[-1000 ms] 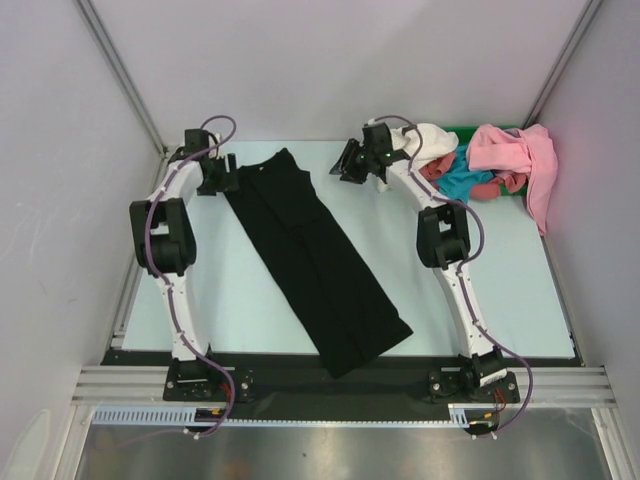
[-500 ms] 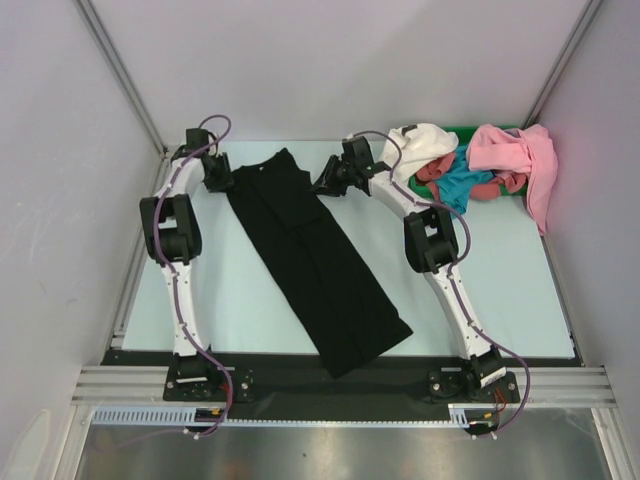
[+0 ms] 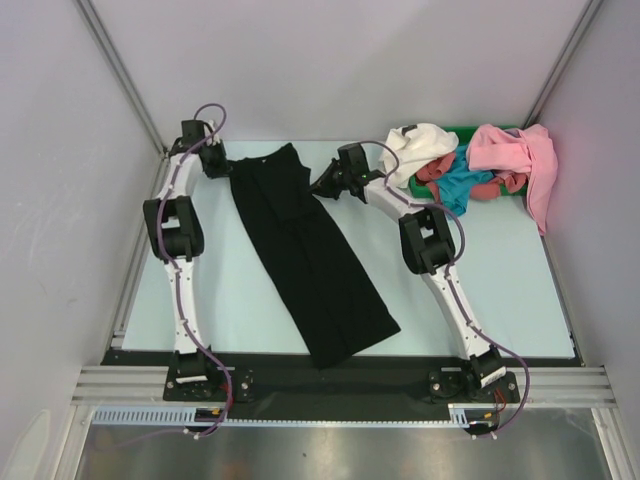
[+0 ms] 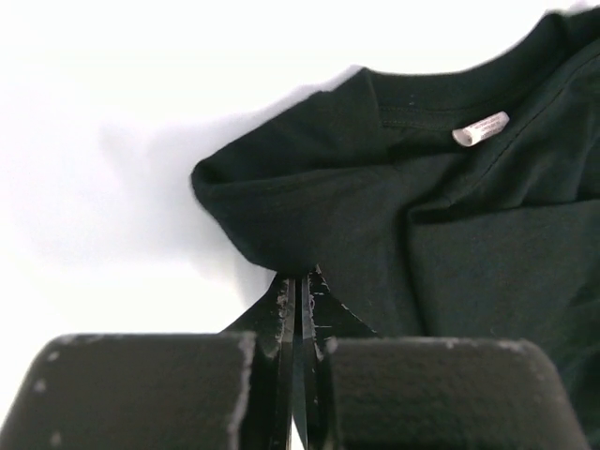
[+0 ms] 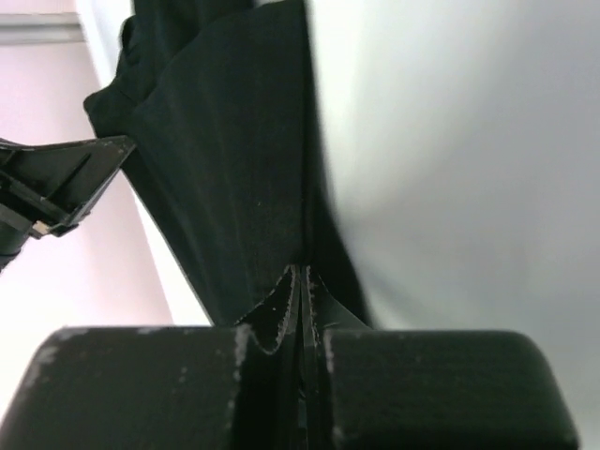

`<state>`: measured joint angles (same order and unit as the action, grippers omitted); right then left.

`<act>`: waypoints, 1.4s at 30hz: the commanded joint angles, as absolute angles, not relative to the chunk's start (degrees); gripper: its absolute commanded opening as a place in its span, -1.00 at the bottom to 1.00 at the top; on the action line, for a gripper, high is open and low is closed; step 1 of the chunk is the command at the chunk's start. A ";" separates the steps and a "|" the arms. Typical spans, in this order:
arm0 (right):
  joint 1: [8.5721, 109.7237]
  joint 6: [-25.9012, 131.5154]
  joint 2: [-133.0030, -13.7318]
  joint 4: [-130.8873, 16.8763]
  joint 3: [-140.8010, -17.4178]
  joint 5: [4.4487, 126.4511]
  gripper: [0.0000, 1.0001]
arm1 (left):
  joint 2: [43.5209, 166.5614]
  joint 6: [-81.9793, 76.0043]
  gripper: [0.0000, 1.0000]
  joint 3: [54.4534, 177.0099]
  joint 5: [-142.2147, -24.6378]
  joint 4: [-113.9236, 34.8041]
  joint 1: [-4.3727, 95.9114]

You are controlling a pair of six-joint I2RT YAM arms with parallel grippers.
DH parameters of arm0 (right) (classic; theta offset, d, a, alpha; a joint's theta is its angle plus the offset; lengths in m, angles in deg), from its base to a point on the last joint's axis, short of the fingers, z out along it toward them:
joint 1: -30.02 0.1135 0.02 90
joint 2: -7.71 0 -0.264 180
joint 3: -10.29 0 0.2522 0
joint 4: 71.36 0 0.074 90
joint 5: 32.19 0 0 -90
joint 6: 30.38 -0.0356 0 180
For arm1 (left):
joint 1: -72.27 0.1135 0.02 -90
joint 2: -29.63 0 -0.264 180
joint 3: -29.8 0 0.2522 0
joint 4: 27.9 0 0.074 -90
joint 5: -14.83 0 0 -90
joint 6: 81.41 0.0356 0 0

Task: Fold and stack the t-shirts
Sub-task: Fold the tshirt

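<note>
A black t-shirt (image 3: pixel 305 250), folded into a long strip, lies slantwise on the pale table (image 3: pixel 500 290), collar end at the far side. My left gripper (image 3: pixel 221 167) is shut on its far left corner; in the left wrist view the jaws (image 4: pixel 300 278) pinch the shoulder fold below the collar and its white label (image 4: pixel 479 129). My right gripper (image 3: pixel 320 186) is shut on the shirt's far right edge, with the cloth (image 5: pixel 234 159) running up from the closed fingertips (image 5: pixel 300 274). The other t-shirts lie heaped at the back right: white (image 3: pixel 420 146), teal (image 3: pixel 462 184), red (image 3: pixel 438 170), pink (image 3: pixel 518 158).
A green bin (image 3: pixel 478 130) sits under the heap in the back right corner. Grey walls close in the table on the left, back and right. A black strip and metal rail (image 3: pixel 340 385) run along the near edge by the arm bases.
Both grippers reached the black shirt's far corners and shut on them. The shirt has shifted slightly left and away from the near edge.
</note>
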<state>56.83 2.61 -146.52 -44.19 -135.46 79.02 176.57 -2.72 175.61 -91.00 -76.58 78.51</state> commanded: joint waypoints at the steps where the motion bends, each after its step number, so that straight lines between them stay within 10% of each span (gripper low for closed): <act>1: 59.20 -5.13 -147.59 -51.44 -135.57 74.87 -1.00 | 176.59 -1.16 -0.99 180.58 -88.09 -72.61 80.97; 7: 60.87 -7.35 -149.08 -53.56 -137.85 69.59 -0.75 | 178.17 -0.37 -0.99 182.08 -86.24 -71.55 81.41; 10: 59.82 -6.04 -148.47 -51.02 -138.39 68.19 -0.18 | 177.56 0.24 -0.26 181.47 -87.11 -71.98 81.41; 11: 59.38 -5.34 -146.90 -48.92 -138.04 67.57 -0.07 | 177.03 0.76 0.27 181.03 -88.42 -72.25 81.41; 14: 57.27 -0.60 -142.08 -48.55 -134.27 66.07 0.14 | 173.44 1.82 0.59 177.87 -89.40 -72.69 81.41; 26: 51.91 32.10 -111.50 -27.92 -104.46 65.89 0.17 | 142.52 13.39 0.43 142.30 -101.96 -76.47 74.48; 42: 61.48 27.28 -72.99 -18.75 -57.28 65.27 -0.04 | 95.92 48.75 0.35 89.55 -99.10 -79.39 21.52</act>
<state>59.52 28.64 -77.91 -17.81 -59.57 63.96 102.80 38.09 93.49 -101.62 -80.80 28.46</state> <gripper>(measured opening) 0.493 0.670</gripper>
